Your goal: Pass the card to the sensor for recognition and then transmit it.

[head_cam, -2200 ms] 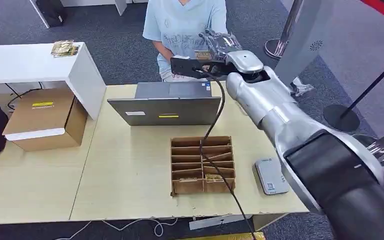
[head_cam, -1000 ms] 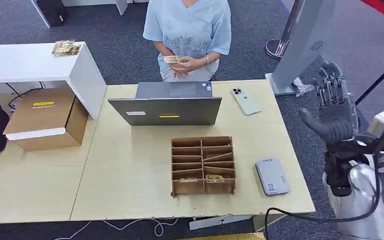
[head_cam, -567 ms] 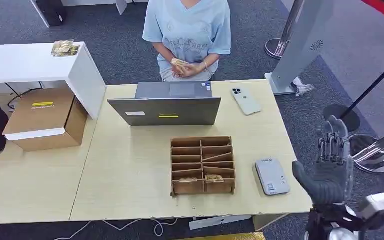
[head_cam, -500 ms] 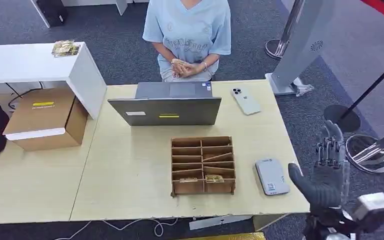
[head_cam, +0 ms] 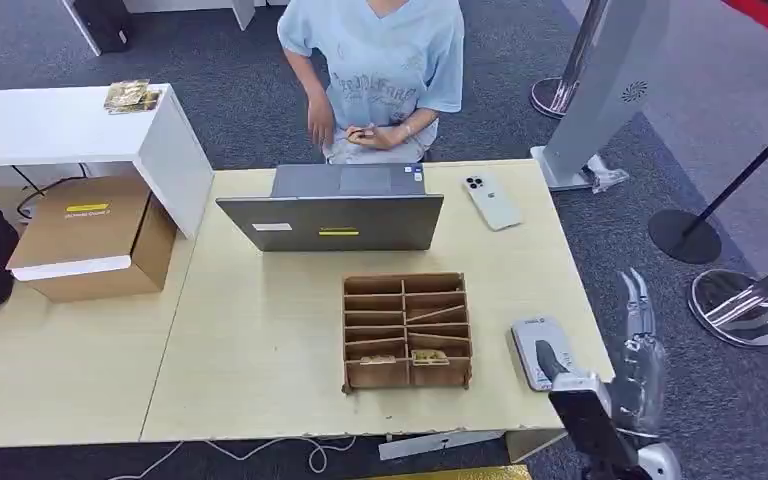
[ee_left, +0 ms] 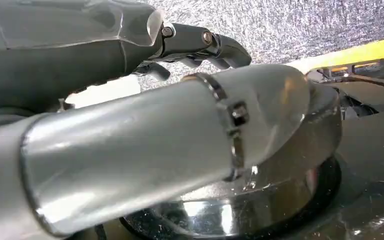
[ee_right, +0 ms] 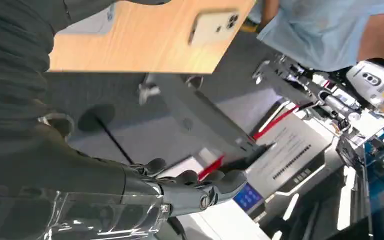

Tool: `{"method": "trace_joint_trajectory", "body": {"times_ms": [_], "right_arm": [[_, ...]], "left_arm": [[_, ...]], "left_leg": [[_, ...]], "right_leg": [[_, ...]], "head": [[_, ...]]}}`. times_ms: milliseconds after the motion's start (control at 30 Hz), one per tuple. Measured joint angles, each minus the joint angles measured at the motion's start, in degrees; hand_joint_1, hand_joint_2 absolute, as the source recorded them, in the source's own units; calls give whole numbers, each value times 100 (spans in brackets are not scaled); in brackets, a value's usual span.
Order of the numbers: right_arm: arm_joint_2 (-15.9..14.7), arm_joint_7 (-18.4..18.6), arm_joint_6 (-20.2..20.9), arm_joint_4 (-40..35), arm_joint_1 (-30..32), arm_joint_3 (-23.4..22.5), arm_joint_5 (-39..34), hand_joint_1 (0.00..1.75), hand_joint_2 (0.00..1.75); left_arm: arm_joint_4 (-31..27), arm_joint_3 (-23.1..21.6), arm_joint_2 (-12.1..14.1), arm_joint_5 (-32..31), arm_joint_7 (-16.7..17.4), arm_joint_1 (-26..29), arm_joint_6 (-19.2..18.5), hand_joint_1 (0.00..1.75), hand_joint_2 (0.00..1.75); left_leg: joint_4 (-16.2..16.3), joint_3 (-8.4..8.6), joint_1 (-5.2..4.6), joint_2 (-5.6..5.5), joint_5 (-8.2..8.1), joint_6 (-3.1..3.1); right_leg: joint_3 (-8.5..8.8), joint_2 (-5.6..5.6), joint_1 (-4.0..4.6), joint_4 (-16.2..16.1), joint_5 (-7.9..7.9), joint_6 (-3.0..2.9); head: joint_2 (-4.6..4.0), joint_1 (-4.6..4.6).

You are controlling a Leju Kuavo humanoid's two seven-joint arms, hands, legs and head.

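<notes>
Right hand (head_cam: 638, 370) hangs beside the counter (head_cam: 260, 330), fingers apart, empty. Left hand (ee_left: 195, 42): fingers open, empty. Lower clear of the card reader (head_cam: 540, 352).

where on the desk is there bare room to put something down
Bare wood spans the desk left of the slotted tray, up to the laptop. A smaller patch lies between phone and card reader. The front right corner is crowded by tray, reader and robot hand.

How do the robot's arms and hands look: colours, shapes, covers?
The right hand has slim grey metallic fingers, with a dark boxy wrist block below. Close views show a ribbed dark grey cover, clear plastic shell, and a shiny silver cylindrical left arm.
</notes>
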Motion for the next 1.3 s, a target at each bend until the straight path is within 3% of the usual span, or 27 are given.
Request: {"method": "trace_joint_trajectory", "body": {"times_ms": [167, 300, 500, 667, 1033, 1300], "right_arm": [[0, 375, 90, 123, 41, 42, 321, 0, 175], [-4, 1271, 713, 133, 212, 83, 1174, 0, 175], [-48, 1959, 1353, 133, 312, 170, 1806, 0, 175], [-63, 2140, 1622, 131, 309, 171, 2012, 0, 175], [-66, 2258, 1742, -6, 329, 173, 2213, 0, 175], [-66, 2125, 1766, -245, 421, 227, 2196, 0, 175]], "left_arm": [[0, 0, -7, 0, -46, 6, 41, 0, 0], [0, 0, -11, 0, -109, 17, 18, 0, 0], [0, 0, -15, 0, -50, 16, 50, 0, 0], [0, 0, -17, 0, -44, 16, 50, 0, 0], [0, 0, -17, 0, -116, 21, 46, 0, 0], [0, -4, 13, 0, -295, 41, -50, 0, 0]], "left_leg": [[0, 0, 0, 1, 0, 0], [0, -2, 0, 0, 0, 0], [0, -1, 0, 2, -1, 1], [0, -1, 0, 2, 0, 1], [0, -1, 0, 2, -1, 1], [0, -2, 0, 2, -1, 2]], "right_leg": [[0, 0, 0, 0, 0, 0], [1, 0, 0, 0, 0, 0], [0, 0, 0, 0, 0, 0], [1, 0, 0, 0, 0, 0], [0, 0, 0, 0, 0, 0], [0, 0, 0, 0, 0, 0]], "head": [[0, 0], [0, 0], [0, 0], [0, 0], [0, 0], [0, 0]]}}
